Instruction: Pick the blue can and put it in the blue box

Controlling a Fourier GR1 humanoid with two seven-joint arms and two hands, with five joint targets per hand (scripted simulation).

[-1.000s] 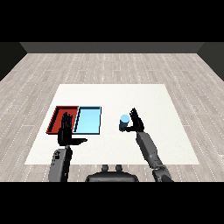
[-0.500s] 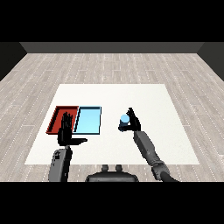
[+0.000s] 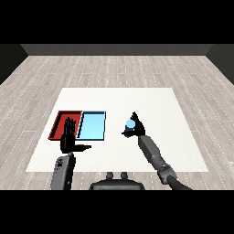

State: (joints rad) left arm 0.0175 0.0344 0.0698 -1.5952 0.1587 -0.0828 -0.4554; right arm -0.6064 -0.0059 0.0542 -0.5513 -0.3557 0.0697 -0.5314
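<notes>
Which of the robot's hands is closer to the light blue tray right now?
Left. The left hand hovers at the light blue tray's near left corner, overlapping the red tray. The right hand, open beside the blue can, is off to the tray's right.

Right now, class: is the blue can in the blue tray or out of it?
Out. The blue can stands on the table by the right hand, whose fingers have yet to curl round it, to the right of the light blue tray.

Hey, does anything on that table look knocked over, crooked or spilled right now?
Nothing stands out. The red tray and the light blue tray lie straight, side by side. The small blue can stands on the table by the right hand; the left hand is open.
</notes>
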